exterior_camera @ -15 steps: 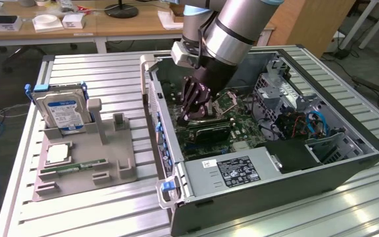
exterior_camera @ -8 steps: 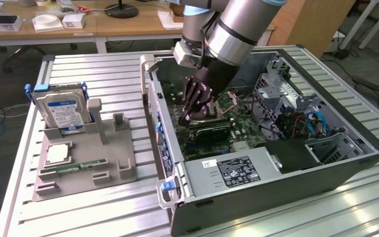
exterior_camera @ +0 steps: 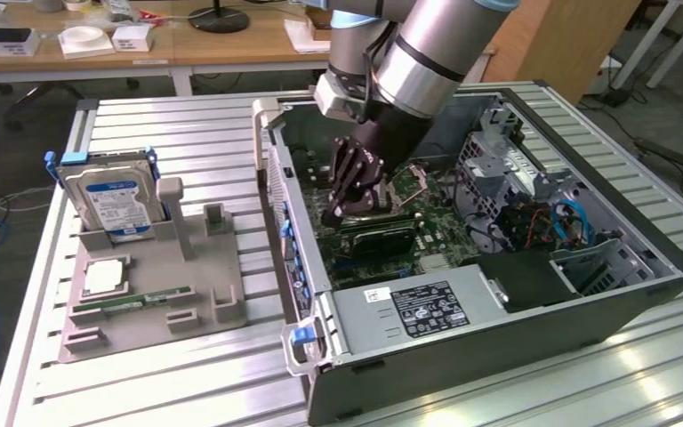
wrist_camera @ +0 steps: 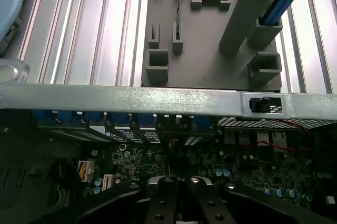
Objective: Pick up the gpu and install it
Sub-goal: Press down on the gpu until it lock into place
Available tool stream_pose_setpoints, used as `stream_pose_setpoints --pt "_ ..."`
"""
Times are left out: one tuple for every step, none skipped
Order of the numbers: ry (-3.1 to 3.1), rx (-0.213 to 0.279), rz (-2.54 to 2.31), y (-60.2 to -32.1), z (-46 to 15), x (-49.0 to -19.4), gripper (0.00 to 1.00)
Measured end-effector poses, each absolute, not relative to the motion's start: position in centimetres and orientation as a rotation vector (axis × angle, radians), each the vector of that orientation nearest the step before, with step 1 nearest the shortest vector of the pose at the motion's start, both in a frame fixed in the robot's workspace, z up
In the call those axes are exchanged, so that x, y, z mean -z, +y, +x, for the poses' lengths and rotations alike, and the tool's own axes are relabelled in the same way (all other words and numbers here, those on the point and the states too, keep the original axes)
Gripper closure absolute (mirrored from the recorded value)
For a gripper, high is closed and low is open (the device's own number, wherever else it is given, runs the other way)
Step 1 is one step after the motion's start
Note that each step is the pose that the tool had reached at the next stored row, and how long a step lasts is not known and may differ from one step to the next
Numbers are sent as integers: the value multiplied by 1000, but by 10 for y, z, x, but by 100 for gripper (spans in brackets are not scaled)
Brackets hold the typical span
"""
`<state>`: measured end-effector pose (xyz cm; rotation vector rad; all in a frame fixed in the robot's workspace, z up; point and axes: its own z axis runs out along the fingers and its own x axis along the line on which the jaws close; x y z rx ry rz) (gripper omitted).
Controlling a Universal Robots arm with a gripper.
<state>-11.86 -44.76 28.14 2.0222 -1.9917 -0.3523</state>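
Note:
The open computer case (exterior_camera: pixel 626 298) lies on its side with the motherboard (exterior_camera: pixel 419 191) facing up. My gripper (exterior_camera: pixel 348 209) reaches down into the case and is shut over the board. Just below it stands the gpu (exterior_camera: pixel 380 237), a dark flat card upright on the board. In the wrist view the two black fingers (wrist_camera: pixel 162 197) are pressed together at the gripper (wrist_camera: pixel 179 182), with a thin dark edge of the gpu (wrist_camera: pixel 176 163) running away between them. I cannot tell whether the card sits fully in its slot.
A grey parts tray (exterior_camera: pixel 217 294) lies at the exterior view's left, holding a silver hard drive (exterior_camera: pixel 107 200), a processor chip (exterior_camera: pixel 104 276) and a green RAM stick (exterior_camera: pixel 134 301). The case's metal wall (wrist_camera: pixel 158 100) rises between tray and board. The power supply (exterior_camera: pixel 430 307) and cables (exterior_camera: pixel 555 222) crowd the case.

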Motion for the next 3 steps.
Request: stream_pose_setpoints --pt "-1992 352 2022 -448 -119 -281 90" --pt "-1992 352 2022 -448 -119 -281 90" --pt "-1992 352 2022 -448 -119 -281 90"
